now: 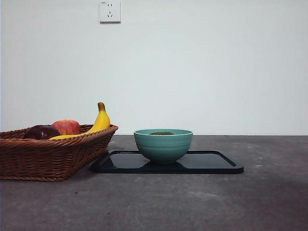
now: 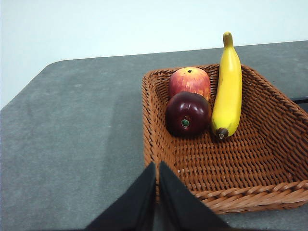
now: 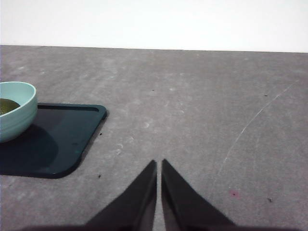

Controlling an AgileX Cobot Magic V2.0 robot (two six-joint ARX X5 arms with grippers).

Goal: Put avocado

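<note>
Avocado (image 3: 6, 105) sits inside teal bowl (image 3: 18, 115) on black tray (image 3: 62, 139). Right gripper (image 3: 159, 166) nearer, jaws pinched, empty. Left gripper (image 2: 157, 168) pinched in front of wicker basket (image 2: 231, 163). We judge placement done.

Soft, even light fills all views; the glossy black rectangular tray (image 1: 211, 163) mirrors the ribbed teal ceramic bowl (image 1: 163, 144); focus stays sharp.

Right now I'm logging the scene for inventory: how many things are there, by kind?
Fruit: 4 - avocado, red apple, dark maroon fruit, banana
Basket: 1
Bowl: 1
Tray: 1
Total: 7
</note>
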